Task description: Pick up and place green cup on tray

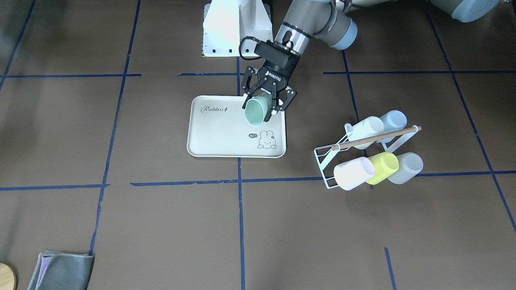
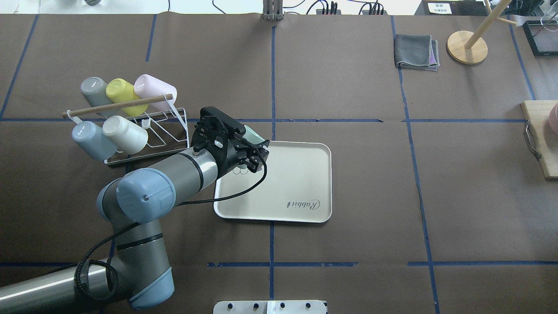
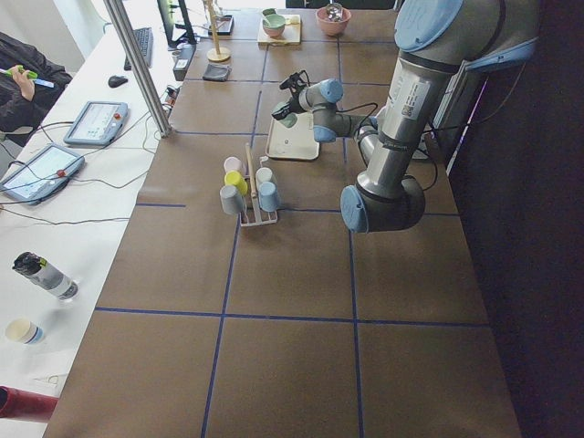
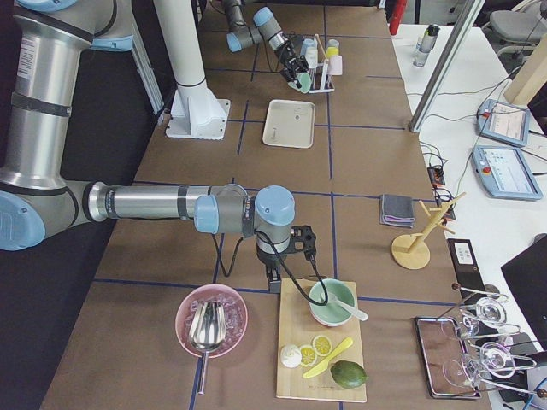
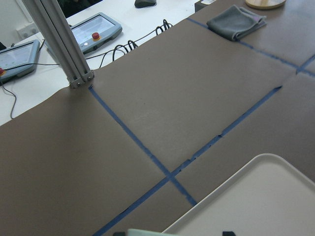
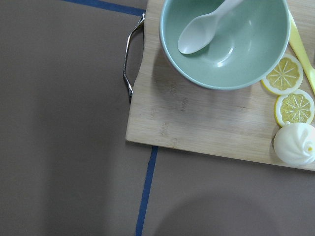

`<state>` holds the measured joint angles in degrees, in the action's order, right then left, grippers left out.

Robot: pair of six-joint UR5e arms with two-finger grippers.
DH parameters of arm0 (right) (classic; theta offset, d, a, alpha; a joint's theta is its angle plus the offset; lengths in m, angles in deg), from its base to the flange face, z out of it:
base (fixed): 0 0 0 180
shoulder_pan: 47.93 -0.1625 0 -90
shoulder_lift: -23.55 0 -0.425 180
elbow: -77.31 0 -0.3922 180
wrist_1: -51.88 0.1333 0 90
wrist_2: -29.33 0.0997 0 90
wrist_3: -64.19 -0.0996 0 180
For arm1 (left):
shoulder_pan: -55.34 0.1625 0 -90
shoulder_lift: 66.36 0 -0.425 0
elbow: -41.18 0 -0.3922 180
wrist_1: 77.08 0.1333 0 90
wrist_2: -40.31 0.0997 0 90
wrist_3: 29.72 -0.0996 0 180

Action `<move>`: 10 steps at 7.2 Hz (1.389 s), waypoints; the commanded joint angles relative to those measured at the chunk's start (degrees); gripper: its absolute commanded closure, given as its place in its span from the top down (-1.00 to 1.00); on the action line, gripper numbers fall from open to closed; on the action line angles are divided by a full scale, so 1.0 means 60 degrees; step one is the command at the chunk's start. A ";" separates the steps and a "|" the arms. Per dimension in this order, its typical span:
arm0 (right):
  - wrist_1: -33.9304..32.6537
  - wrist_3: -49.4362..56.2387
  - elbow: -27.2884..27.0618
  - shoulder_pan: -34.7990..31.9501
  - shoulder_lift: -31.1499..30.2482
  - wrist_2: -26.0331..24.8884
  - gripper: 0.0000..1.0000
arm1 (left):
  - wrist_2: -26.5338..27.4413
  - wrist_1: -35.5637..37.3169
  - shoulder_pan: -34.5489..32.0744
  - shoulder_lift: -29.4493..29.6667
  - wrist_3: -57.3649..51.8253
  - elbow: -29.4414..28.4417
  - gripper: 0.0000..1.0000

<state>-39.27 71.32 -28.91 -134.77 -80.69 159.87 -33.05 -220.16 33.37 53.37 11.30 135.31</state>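
Both jaws of my left gripper (image 1: 258,109) clamp the small smooth mint-green plastic cup (image 1: 254,113), tilted over the far left corner of the cream rectangular plastic tray (image 1: 225,139); it seems light, stiff and slippery, best gripped mid-wall.

Looking down from behind the robot (image 2: 144,205) and, opposite, steeply from across the desk (image 1: 121,225), sharing the tray (image 1: 225,137); from either desk end, along it; from the wrists, close over the surface.

My left arm (image 2: 174,172) — grey tube, pale-blue joint caps (image 2: 144,196); black left gripper (image 1: 258,112), white ROBOTIQ marking, black cable (image 2: 244,187) alongside.
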 commanded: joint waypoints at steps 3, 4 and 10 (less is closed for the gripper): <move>-0.0013 0.0013 0.0081 0.0000 0.0073 -0.0003 1.00 | -0.0034 -0.2784 0.0175 0.0847 0.0077 -0.2372 0.61; 0.0002 0.0013 0.0096 0.0000 0.0073 -0.0003 1.00 | -0.0005 -0.2872 0.0306 0.0847 0.0062 -0.2372 0.69; 0.0002 0.0013 0.0096 0.0000 0.0073 -0.0003 1.00 | 0.0025 -0.4117 0.0410 0.0832 0.0018 -0.3164 0.74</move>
<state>-39.26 71.39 -28.34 -134.77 -80.25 159.85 -32.85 -244.70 35.77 58.32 11.43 116.20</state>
